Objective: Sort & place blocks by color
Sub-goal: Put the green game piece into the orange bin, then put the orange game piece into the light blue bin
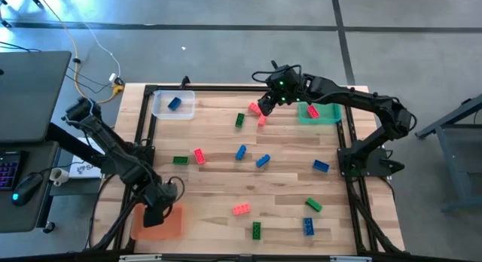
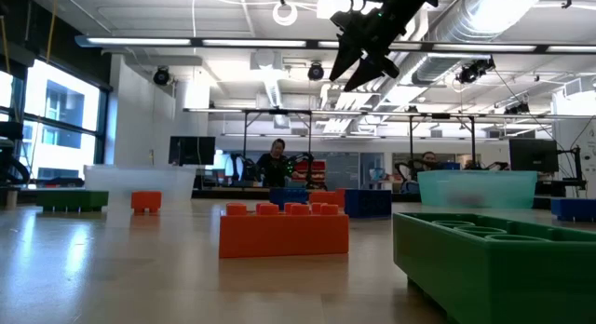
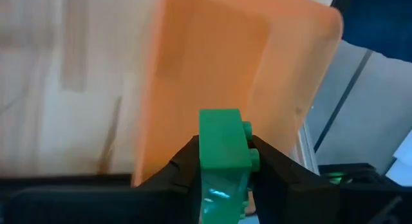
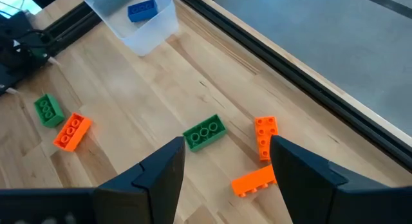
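Observation:
My left gripper [image 1: 157,214] is at the near left, above the orange tray [image 1: 175,226], and is shut on a green block [image 3: 222,137]. My right gripper [image 1: 265,105] hovers open at the far middle of the table. Below it lie two orange blocks [image 4: 265,136] [image 4: 253,181] and a green block [image 4: 204,132], all on the wood. It also shows at the top of the low view [image 2: 365,59]. Farther off, the clear tray [image 1: 160,105] holds a blue block [image 1: 175,103], and the green tray [image 1: 325,116] holds a red block [image 1: 312,111]. My left gripper pinches the green block by two opposite faces [image 3: 205,153] between its two fingers, one finger on the studded face. The fingers slant down from above. The block's free end juts past the fingertips, and the block hangs clear above the orange tray [image 3: 212,56].
Loose blocks lie across the middle and near right of the table: green [image 1: 181,160], red [image 1: 199,156], blue [image 1: 240,151] [image 1: 262,161] [image 1: 321,166], red [image 1: 241,209], green [image 1: 256,230] [image 1: 314,205], blue [image 1: 309,226]. A black frame [image 1: 144,119] borders the tabletop.

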### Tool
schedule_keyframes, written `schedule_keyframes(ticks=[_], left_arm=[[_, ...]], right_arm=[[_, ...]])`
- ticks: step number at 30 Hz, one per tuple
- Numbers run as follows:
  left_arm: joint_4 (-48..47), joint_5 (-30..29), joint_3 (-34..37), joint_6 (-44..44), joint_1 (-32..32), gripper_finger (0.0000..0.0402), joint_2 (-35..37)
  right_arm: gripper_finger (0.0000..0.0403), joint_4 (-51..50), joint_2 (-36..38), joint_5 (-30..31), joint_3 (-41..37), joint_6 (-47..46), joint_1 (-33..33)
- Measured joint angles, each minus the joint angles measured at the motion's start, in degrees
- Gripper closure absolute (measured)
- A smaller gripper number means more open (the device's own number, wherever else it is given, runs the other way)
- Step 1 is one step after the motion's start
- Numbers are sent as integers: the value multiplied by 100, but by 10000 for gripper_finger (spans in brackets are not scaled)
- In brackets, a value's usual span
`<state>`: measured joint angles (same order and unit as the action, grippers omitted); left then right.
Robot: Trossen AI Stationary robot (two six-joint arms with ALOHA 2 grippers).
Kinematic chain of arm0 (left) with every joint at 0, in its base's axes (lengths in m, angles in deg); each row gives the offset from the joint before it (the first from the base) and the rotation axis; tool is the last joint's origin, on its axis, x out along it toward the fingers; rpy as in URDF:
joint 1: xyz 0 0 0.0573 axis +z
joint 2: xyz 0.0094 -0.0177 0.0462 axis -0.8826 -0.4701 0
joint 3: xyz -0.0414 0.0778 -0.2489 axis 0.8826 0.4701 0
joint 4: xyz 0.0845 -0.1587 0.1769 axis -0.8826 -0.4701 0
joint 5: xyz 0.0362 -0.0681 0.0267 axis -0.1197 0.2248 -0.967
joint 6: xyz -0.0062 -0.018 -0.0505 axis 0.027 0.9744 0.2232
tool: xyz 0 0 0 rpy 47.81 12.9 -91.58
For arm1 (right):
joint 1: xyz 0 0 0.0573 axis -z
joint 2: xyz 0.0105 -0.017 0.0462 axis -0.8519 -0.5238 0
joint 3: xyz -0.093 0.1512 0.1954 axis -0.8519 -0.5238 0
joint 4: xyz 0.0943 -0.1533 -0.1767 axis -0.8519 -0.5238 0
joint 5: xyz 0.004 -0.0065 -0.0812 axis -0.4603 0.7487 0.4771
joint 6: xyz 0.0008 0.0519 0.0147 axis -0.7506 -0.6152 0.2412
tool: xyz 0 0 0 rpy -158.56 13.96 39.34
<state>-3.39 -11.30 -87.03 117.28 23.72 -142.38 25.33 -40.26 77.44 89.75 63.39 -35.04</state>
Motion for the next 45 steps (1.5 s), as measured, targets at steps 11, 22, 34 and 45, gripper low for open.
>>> schedule_keyframes(ticks=[11, 22, 34, 45], left_arm=[[372, 231, -1, -26, -50, 246, -582], [199, -20, -122, 59, 31, 242, -37], [-678, -2320, -381, -92, 735, 242, 1777], [-592, -4245, -385, -214, 1237, 242, 2760]], right_arm=[[187, -164, 0, -1, -4, 113, 0], [187, -270, 0, -145, -7, 950, 27], [187, -499, -282, -1056, -7, 4527, 133], [187, -504, -809, -534, -7, 7538, 138]])
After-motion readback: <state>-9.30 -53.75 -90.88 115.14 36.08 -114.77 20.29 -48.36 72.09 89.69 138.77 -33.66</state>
